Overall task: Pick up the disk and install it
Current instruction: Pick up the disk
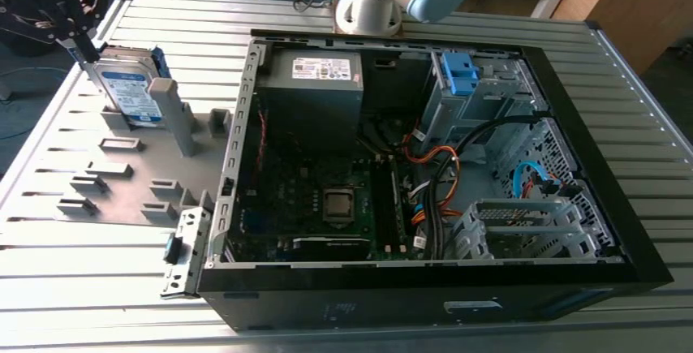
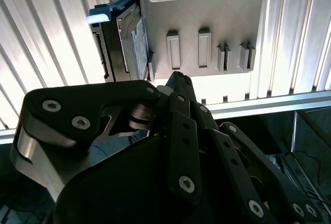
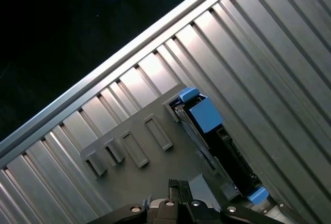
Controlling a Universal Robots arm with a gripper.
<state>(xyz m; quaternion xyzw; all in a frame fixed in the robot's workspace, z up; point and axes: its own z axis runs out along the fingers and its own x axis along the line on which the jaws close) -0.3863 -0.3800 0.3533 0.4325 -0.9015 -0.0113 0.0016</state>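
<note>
Disk point(image 1: 125, 85) stood on edge in a slot of the grey plastic holder plate point(image 1: 119, 203), at the exterior view's left on the ribbed aluminium table point(image 1: 97, 268), beside the open black PC case point(image 1: 379, 308) and not installed. Hand point(image 1: 83, 47) hung right over the disk's top edge, tips pressed together and pinching nothing. In both wrist views the tips point(image 2: 177, 77) point(image 3: 173, 183) sat just beside the disk point(image 2: 132, 43) point(image 3: 222, 151), not around it. A tall grey post point(image 1: 174, 118) flanked the disk on its case side, with short block pegs across the plate. Inside the case: grey power supply box point(image 1: 314, 85), bare blue bracket point(image 1: 460, 73), orange cables point(image 1: 433, 158) and a perforated silver drive cage point(image 1: 520, 227). Disk was silver metal with blue plastic side rails.
</note>
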